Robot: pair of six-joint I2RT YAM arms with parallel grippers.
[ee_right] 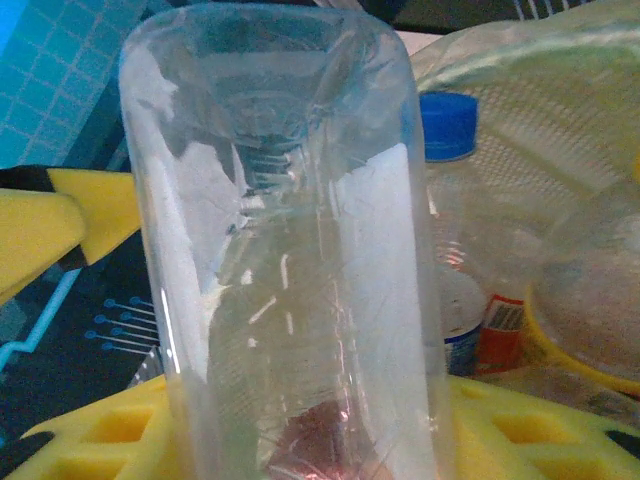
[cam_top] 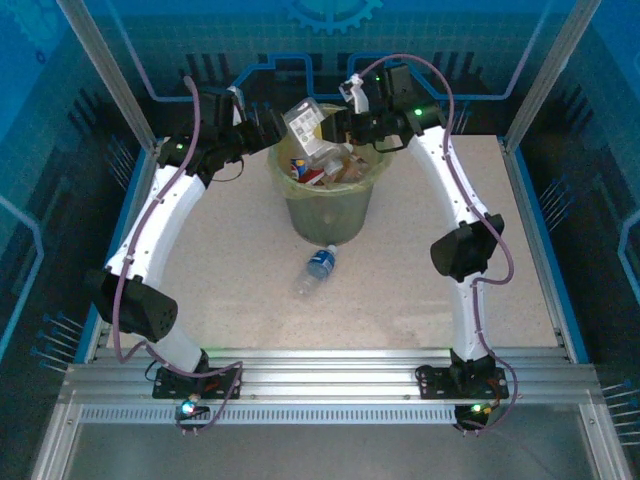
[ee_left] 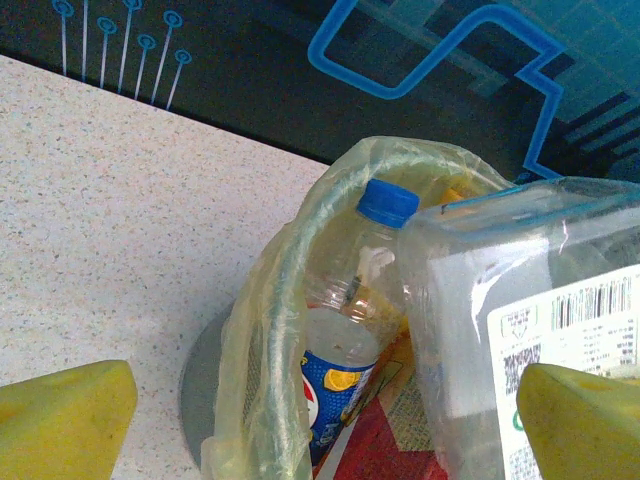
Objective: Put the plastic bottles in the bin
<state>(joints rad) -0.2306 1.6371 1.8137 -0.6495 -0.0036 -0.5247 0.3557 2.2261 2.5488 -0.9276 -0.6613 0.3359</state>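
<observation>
Above the bin (cam_top: 330, 215), the right gripper (cam_top: 336, 126) releases a clear bottle (cam_top: 305, 125), its long axis toward the spread left gripper (cam_top: 274, 131); speckled desk (cam_top: 230, 260), blue walls (cam_top: 200, 40).

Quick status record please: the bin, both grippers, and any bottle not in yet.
bin: round olive-green bin with yellow-green bag liner, upright on the pale speckled table
bin contents: several bottles, including a blue-capped clear bottle
right gripper: jaws opening around a large clear plastic bottle with white barcode label, above the bin's mouth
left gripper: jaws open, at the bin's rim beside the bottle
outside bin: one small clear bottle with blue label, on its side just in front of the bin
likely next: finish releasing bottle
</observation>
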